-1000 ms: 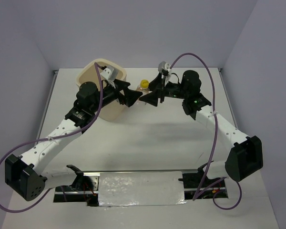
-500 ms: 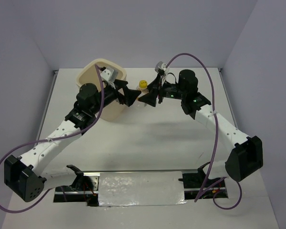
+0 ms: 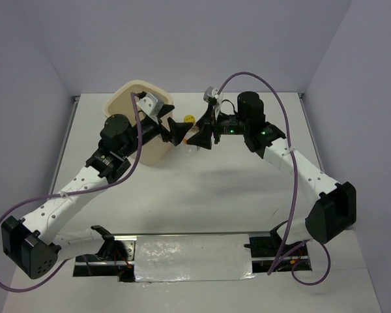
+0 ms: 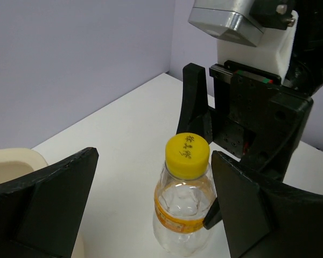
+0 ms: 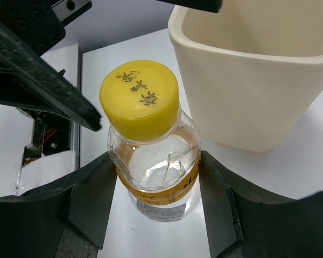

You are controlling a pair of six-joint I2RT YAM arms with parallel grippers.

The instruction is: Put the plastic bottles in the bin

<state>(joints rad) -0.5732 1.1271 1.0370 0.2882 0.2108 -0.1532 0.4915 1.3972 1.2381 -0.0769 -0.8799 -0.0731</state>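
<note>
The right hand (image 5: 153,188) is clamped on the little clear bottle (image 5: 151,156), one black finger on each side of its body at the orange label band, just under the shoulder. The left hand (image 4: 142,215) faces it with its fingers spread wide, one on each side of the same bottle and touching nothing. The bottle stands upright, yellow cap (image 5: 140,99) on top, just beside the wall of the cream bin (image 5: 231,54) and below the level of its rim. I cannot tell whether its base rests on the bench or hangs a little above it.

I'd judge the bottle to be very light. It looks empty or nearly so, and the thin wall shows a dent, so a hard squeeze would crumple it. The plastic is smooth and likely slippery. The label band, where it is gripped now, looks the best hold, since it is the widest and straightest part. The cap is small and hard and offers less to bite on.

The bench (image 3: 202,195) is plain white, flat and matte. Pale lilac-grey walls (image 3: 182,39) close it in at the back and sides. The bin is tall, so the bottle must be raised above the rim to go in. No other bottle shows from where I stand.
</note>
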